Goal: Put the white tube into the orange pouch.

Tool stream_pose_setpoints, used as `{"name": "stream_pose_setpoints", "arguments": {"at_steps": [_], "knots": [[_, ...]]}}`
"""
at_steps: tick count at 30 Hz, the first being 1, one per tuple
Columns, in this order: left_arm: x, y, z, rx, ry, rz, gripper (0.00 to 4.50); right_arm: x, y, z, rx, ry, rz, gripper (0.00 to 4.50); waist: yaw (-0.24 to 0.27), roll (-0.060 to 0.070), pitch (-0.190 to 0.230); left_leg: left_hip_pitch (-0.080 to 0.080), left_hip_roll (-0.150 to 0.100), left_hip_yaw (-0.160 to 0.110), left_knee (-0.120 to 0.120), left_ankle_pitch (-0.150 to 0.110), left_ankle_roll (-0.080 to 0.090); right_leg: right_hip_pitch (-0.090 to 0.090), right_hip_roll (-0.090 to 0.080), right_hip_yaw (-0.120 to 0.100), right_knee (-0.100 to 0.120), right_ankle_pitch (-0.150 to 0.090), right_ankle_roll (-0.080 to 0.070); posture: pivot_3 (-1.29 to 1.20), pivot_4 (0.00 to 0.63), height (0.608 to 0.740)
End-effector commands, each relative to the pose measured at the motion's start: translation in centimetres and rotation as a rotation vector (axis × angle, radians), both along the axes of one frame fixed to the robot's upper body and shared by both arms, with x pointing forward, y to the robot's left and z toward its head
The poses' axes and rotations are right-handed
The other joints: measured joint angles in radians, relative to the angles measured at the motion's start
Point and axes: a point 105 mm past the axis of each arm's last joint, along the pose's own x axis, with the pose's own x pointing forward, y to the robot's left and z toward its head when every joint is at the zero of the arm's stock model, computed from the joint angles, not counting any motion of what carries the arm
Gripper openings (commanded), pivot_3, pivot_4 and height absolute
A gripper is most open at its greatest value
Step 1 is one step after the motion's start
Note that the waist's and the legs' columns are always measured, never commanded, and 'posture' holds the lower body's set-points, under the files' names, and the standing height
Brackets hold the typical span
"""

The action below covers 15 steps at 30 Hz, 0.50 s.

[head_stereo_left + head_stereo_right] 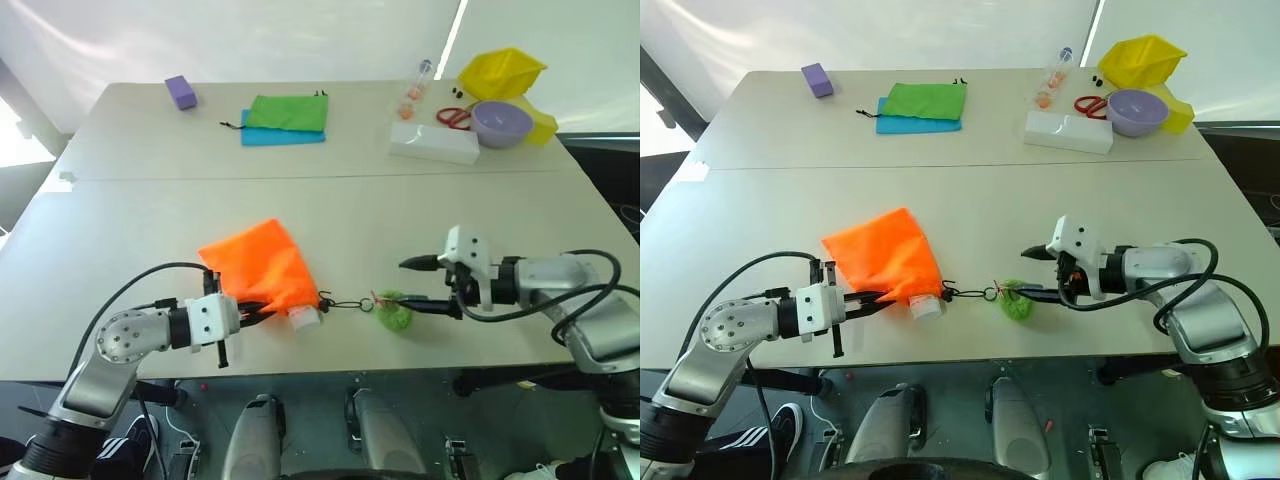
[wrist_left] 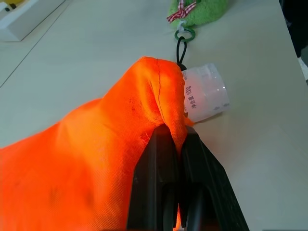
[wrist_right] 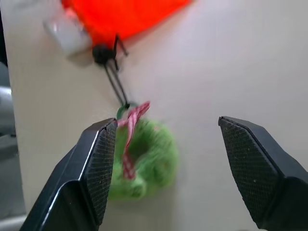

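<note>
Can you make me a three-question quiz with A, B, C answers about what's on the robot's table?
1. Where is the white tube?
A. sticking out of the orange pouch's mouth
B. inside the purple bowl
C. on the green pouch

2. What colour is the fluffy toggle on the pouch's cord?
A. blue
B. green
C. red

3. How is the right gripper?
A. shut on the tube
B. shut on the cord
C. open

Answers:
1 A, the tube's end pokes from the pouch opening.
2 B, it is green in both wrist views.
3 C, its fingers stand wide apart over the toggle, while the left gripper pinches the pouch.
</note>
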Motion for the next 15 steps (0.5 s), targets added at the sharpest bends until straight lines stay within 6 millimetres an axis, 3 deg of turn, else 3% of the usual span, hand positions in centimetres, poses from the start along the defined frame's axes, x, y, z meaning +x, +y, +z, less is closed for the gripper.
{"name": "stream_pose_setpoints", "arguments": {"at_steps": [1,5,6,8,11,13,15], "knots": [[0.0,-0.5,0.9,-0.011,-0.029,-0.016,0.00,-1.6,3.1,1.1,0.061,-0.042,0.110,3.50,0.002,0.000,0.000,0.000,0.000,0.000,0.000,0.000,0.000,0.000,0.000,0.000,0.000,0.000,0.000,0.00,0.150,0.740],[0.1,-0.7,1.2,-0.008,-0.033,-0.020,0.00,-2.3,5.9,-0.6,0.080,-0.041,0.164,3.50,0.001,0.000,0.000,0.000,0.000,0.000,-0.001,0.000,0.000,0.000,0.001,0.000,0.000,0.000,0.000,0.00,0.150,0.740],[0.1,-0.8,1.2,-0.006,-0.034,-0.022,0.00,-2.7,6.3,-0.9,0.106,0.001,0.185,3.26,0.001,0.000,0.000,0.000,0.000,0.000,-0.001,0.000,0.000,0.000,0.000,0.000,0.000,0.000,0.000,0.00,0.150,0.740],[0.1,-0.9,1.3,-0.003,-0.035,-0.024,0.00,-3.9,7.2,-2.1,0.118,0.087,0.242,2.67,0.003,0.000,0.000,0.000,0.000,0.000,0.000,0.000,0.000,0.000,0.000,0.000,0.000,0.000,0.000,0.00,0.150,0.740],[0.1,-0.9,1.3,-0.003,-0.035,-0.020,0.00,-5.7,8.3,-4.3,0.087,0.174,0.328,1.20,0.002,0.000,0.000,0.000,0.000,0.000,0.000,0.000,0.000,0.000,-0.001,0.000,0.000,0.000,0.000,0.00,0.150,0.740],[0.2,-0.8,1.4,-0.002,-0.036,-0.018,0.00,-5.8,8.9,-5.0,0.076,0.169,0.346,0.13,0.001,0.000,0.000,0.000,0.000,0.000,0.000,0.000,0.000,0.000,-0.001,0.000,0.000,0.000,0.000,0.00,0.150,0.740],[0.2,-0.8,1.5,-0.001,-0.038,-0.016,0.00,-5.2,9.4,-5.6,0.069,0.149,0.335,0.05,-0.002,0.000,0.000,0.000,0.000,0.000,0.000,0.000,0.000,0.000,-0.001,0.000,0.000,0.000,0.000,0.00,0.150,0.740]]}}
